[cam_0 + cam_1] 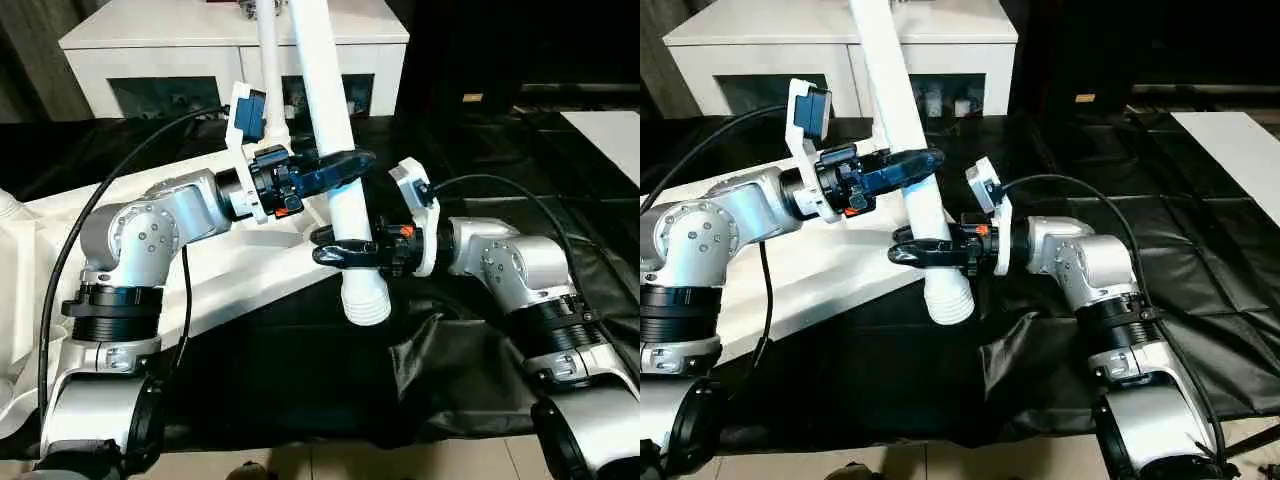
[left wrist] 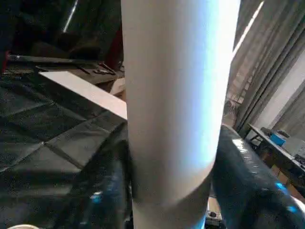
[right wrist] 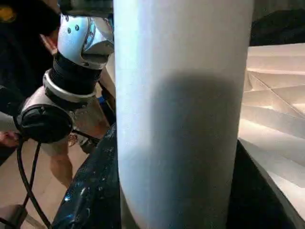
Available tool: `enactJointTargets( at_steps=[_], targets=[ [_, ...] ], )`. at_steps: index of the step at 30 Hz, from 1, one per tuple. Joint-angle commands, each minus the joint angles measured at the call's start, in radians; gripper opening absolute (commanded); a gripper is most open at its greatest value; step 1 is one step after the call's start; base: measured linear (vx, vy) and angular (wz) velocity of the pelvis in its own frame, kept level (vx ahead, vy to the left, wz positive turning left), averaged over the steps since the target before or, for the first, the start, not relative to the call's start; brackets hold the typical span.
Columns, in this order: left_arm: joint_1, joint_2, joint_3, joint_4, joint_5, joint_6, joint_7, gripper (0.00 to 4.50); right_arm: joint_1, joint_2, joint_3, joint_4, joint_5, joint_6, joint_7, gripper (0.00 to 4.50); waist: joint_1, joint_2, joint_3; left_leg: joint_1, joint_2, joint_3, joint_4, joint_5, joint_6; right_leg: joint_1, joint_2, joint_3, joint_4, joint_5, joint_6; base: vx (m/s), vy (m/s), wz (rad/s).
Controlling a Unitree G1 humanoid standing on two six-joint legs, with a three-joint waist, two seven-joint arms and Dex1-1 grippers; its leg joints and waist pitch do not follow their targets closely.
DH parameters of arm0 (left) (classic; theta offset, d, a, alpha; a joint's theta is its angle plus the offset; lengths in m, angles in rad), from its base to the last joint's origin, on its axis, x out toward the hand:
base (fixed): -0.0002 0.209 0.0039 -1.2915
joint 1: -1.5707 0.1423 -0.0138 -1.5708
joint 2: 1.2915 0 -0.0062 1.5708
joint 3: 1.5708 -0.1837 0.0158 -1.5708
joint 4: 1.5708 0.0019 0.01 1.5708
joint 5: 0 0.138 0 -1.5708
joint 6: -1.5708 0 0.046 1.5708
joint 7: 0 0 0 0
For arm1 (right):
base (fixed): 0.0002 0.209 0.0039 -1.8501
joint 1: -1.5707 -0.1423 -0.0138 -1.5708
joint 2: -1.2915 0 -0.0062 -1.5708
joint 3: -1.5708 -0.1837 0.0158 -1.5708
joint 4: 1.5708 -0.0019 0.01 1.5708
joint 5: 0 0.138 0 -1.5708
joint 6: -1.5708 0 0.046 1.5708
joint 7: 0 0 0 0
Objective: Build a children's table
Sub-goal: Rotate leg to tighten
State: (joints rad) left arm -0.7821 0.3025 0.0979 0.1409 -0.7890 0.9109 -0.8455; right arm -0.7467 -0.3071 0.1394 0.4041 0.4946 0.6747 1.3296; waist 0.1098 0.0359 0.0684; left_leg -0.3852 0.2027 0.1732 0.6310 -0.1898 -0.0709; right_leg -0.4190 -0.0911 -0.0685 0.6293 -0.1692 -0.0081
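Both claws clasp one leg (image 1: 335, 150): right claw (image 1: 345, 252) low, left claw (image 1: 340, 168) above it.

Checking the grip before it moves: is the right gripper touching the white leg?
Touching. In the left eye view the right gripper has its black fingers wrapped around the leg.

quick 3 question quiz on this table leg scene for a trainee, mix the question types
1. True or false: the right hand is clamped on the white leg.
2. Which hand sits higher on the leg? A) left hand B) right hand
3. Which end of the leg hangs just under the right hand: ribbed or smooth?

Key: 1 true; 2 A; 3 ribbed
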Motion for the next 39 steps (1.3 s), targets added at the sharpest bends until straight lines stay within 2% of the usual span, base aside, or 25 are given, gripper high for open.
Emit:
enactJointTargets(
  at_steps=[1, 2, 5, 9, 10, 11, 12, 14, 15, 17, 18, 19, 21, 22, 24, 25, 26, 29, 32, 35, 36, 39],
  targets=[
    [-0.017, 0.005, 0.001, 0.01, 0.006, -0.007, 0.008, 2.27, -0.024, -0.012, 0.003, -0.024, -0.006, -0.007, 0.011, 1.84, -0.003, 0.01, -0.083, 0.017, 0.016, -0.006, -0.086, -0.223, -0.018, 0.06, -0.041, 0.034, -0.069, -0.188, -0.247, 0.0, 0.0, 0.0],
    [-0.017, 0.004, 0.002, 0.011, 0.005, -0.007, 0.008, 2.07, -0.025, -0.013, 0.003, -0.024, -0.006, -0.007, 0.011, 1.84, -0.002, 0.009, -0.082, 0.017, 0.017, -0.006, -0.086, -0.222, -0.017, 0.06, -0.042, 0.034, -0.069, -0.194, -0.247, 0.0, 0.0, 0.0],
    [-0.011, -0.005, 0.012, 0.01, 0.016, -0.015, 0.024, 1.97, -0.028, -0.016, 0.007, -0.019, -0.016, -0.017, 0.012, 1.84, -0.001, -0.003, -0.082, 0.015, 0.018, -0.005, -0.085, -0.205, -0.011, 0.061, -0.044, 0.035, -0.068, -0.204, -0.244, 0.0, 0.0, 0.0],
    [-0.002, -0.008, 0.027, -0.005, 0.006, -0.014, 0.039, 1.83, -0.031, -0.011, 0.019, -0.013, -0.026, -0.035, 0.023, 1.84, -0.001, -0.004, -0.08, 0.015, 0.018, -0.004, -0.086, -0.206, -0.009, 0.059, -0.045, 0.036, -0.071, -0.227, -0.236, 0.0, 0.0, 0.0],
    [0.0, -0.006, 0.031, -0.01, 0.005, -0.018, 0.043, 1.82, -0.038, -0.005, 0.016, -0.006, -0.024, -0.041, 0.019, 1.84, 0.001, -0.01, -0.081, 0.014, 0.019, -0.005, -0.086, -0.198, -0.007, 0.06, -0.047, 0.036, -0.069, -0.23, -0.234, 0.0, 0.0, 0.0],
    [0.002, -0.004, 0.034, -0.013, 0.005, -0.022, 0.046, 1.81, -0.042, 0.0, 0.013, 0.0, -0.023, -0.045, 0.016, 1.84, 0.0, -0.008, -0.079, 0.014, 0.018, -0.004, -0.086, -0.197, -0.006, 0.058, -0.046, 0.036, -0.072, -0.24, -0.229, 0.0, 0.0, 0.0],
    [0.002, -0.003, 0.039, -0.014, 0.007, -0.028, 0.054, 1.81, -0.049, 0.007, 0.007, 0.009, -0.025, -0.054, 0.001, 2.4, 0.0, -0.01, -0.08, 0.014, 0.019, -0.004, -0.086, -0.197, -0.006, 0.059, -0.047, 0.036, -0.071, -0.243, -0.229, 0.0, 0.0, 0.0],
    [0.003, -0.001, 0.044, -0.019, 0.005, -0.028, 0.059, 1.81, -0.055, 0.017, -0.003, 0.021, -0.028, -0.067, -0.024, 2.54, -0.001, -0.008, -0.079, 0.014, 0.019, -0.004, -0.086, -0.199, -0.009, 0.057, -0.046, 0.037, -0.071, -0.244, -0.225, 0.0, 0.0, 0.0],
    [0.001, 0.005, 0.051, -0.023, 0.02, -0.043, 0.078, 1.8, -0.07, 0.033, -0.017, 0.047, -0.046, -0.099, -0.067, 2.6, -0.002, -0.015, -0.08, 0.013, 0.019, -0.005, -0.087, -0.196, -0.01, 0.057, -0.047, 0.037, -0.071, -0.245, -0.223, 0.0, 0.0, 0.0],
    [0.0, 0.016, 0.051, -0.023, 0.044, -0.062, 0.092, 1.8, -0.085, 0.055, -0.034, 0.078, -0.066, -0.136, -0.124, 2.85, -0.005, -0.006, -0.079, 0.015, 0.018, -0.006, -0.088, -0.2, -0.018, 0.054, -0.048, 0.036, -0.073, -0.258, -0.216, 0.0, 0.0, 0.0],
    [0.001, 0.018, 0.052, -0.024, 0.057, -0.075, 0.105, 1.8, -0.088, 0.063, -0.043, 0.086, -0.071, -0.151, -0.151, 2.85, -0.006, -0.006, -0.08, 0.016, 0.018, -0.006, -0.088, -0.2, -0.02, 0.053, -0.047, 0.036, -0.071, -0.254, -0.218, 0.0, 0.0, 0.0],
    [0.002, 0.02, 0.054, -0.028, 0.07, -0.085, 0.122, 1.8, -0.09, 0.073, -0.055, 0.094, -0.079, -0.169, -0.188, 2.91, -0.007, -0.009, -0.08, 0.016, 0.018, -0.005, -0.089, -0.193, -0.018, 0.054, -0.046, 0.037, -0.071, -0.237, -0.218, 0.0, 0.0, 0.0],
    [0.007, 0.023, 0.057, -0.044, 0.098, -0.107, 0.156, 1.8, -0.091, 0.086, -0.067, 0.099, -0.092, -0.199, -0.237, 3.16, -0.006, -0.007, -0.081, 0.017, 0.018, -0.005, -0.089, -0.189, -0.021, 0.054, -0.046, 0.037, -0.069, -0.226, -0.216, 0.0, 0.0, 0.0],
    [0.01, 0.026, 0.056, -0.056, 0.11, -0.11, 0.174, 1.8, -0.089, 0.093, -0.075, 0.096, -0.096, -0.209, -0.26, 3.25, -0.005, -0.013, -0.082, 0.016, 0.018, -0.005, -0.089, -0.182, -0.018, 0.057, -0.045, 0.036, -0.069, -0.217, -0.214, 0.0, 0.0, 0.0],
    [0.023, 0.034, 0.041, -0.089, 0.153, -0.134, 0.212, 1.8, -0.083, 0.102, -0.085, 0.087, -0.11, -0.233, -0.311, 3.31, -0.003, -0.009, -0.083, 0.014, 0.02, -0.006, -0.09, -0.166, -0.021, 0.058, -0.046, 0.036, -0.064, -0.195, -0.214, 0.0, 0.0, 0.0],
    [0.029, 0.034, 0.039, -0.104, 0.164, -0.138, 0.237, 1.8, -0.081, 0.111, -0.096, 0.087, -0.115, -0.247, -0.346, 3.49, -0.004, -0.003, -0.082, 0.015, 0.021, -0.006, -0.09, -0.164, -0.024, 0.056, -0.046, 0.037, -0.063, -0.179, -0.215, 0.0, 0.0, 0.0],
    [0.035, 0.032, 0.04, -0.118, 0.172, -0.141, 0.26, 1.8, -0.08, 0.118, -0.103, 0.087, -0.12, -0.254, -0.371, 3.6, -0.003, -0.007, -0.085, 0.016, 0.02, -0.005, -0.089, -0.16, -0.025, 0.057, -0.046, 0.036, -0.062, -0.164, -0.219, 0.0, 0.0, 0.0],
    [0.044, 0.03, 0.032, -0.142, 0.196, -0.147, 0.295, 1.8, -0.071, 0.129, -0.102, 0.08, -0.126, -0.264, -0.398, 3.83, 0.0, -0.007, -0.084, 0.014, 0.018, -0.004, -0.089, -0.155, -0.019, 0.058, -0.045, 0.036, -0.06, -0.154, -0.223, 0.0, 0.0, 0.0],
    [0.037, 0.032, 0.006, -0.142, 0.238, -0.171, 0.312, 1.8, -0.058, 0.14, -0.094, 0.064, -0.134, -0.263, -0.42, 4.12, 0.002, -0.009, -0.082, 0.015, 0.017, -0.004, -0.091, -0.174, -0.018, 0.056, -0.045, 0.037, -0.066, -0.187, -0.214, 0.0, 0.0, 0.0],
    [0.032, 0.034, -0.02, -0.141, 0.255, -0.179, 0.299, 1.8, -0.053, 0.131, -0.075, 0.056, -0.153, -0.262, -0.426, 4.19, 0.002, -0.009, -0.081, 0.015, 0.017, -0.004, -0.091, -0.179, -0.024, 0.056, -0.045, 0.037, -0.066, -0.199, -0.204, 0.0, 0.0, 0.0],
    [0.03, 0.026, -0.026, -0.142, 0.256, -0.181, 0.303, 1.8, -0.051, 0.126, -0.068, 0.052, -0.161, -0.255, -0.428, 4.31, 0.001, -0.017, -0.081, 0.016, 0.017, -0.003, -0.092, -0.177, -0.023, 0.056, -0.045, 0.037, -0.067, -0.2, -0.202, 0.0, 0.0, 0.0],
    [0.03, 0.023, -0.033, -0.143, 0.25, -0.177, 0.297, 1.8, -0.05, 0.119, -0.058, 0.048, -0.166, -0.241, -0.419, 4.4, 0.002, -0.012, -0.082, 0.014, 0.016, -0.003, -0.09, -0.169, -0.024, 0.056, -0.046, 0.038, -0.066, -0.197, -0.202, 0.0, 0.0, 0.0]
  ],
)
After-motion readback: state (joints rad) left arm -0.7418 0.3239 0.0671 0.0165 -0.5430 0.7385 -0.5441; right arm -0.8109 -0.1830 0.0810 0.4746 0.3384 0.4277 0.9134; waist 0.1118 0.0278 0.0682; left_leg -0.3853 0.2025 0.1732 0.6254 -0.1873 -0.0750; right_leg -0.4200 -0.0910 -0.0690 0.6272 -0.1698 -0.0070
